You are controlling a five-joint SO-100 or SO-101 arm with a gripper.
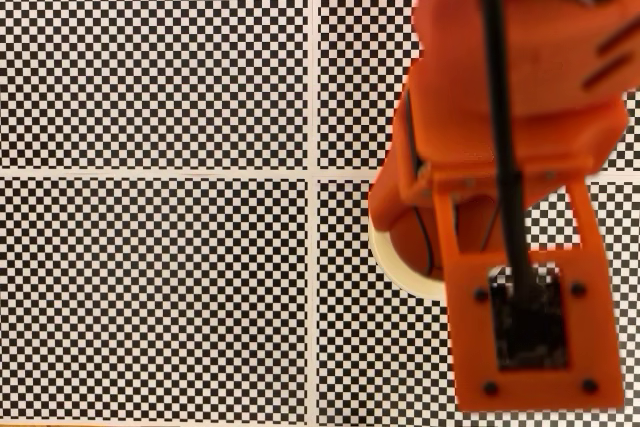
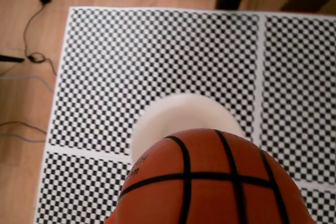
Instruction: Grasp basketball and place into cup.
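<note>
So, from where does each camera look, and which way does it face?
Fixed view: sits above and looks straight down on the checkered mat; the orange arm covers most of the cup.
Wrist view: rides on the arm, looks down and forward over the basketball at the cup; no fingers visible.
Shared: the cup and the mat.

The fixed view looks straight down, close over the black-and-white checkered tabletop (image 1: 160, 67); the wrist view slants down close behind the orange black-seamed basketball (image 2: 210, 182); both share the cream-white paper cup (image 1: 400, 275).
</note>
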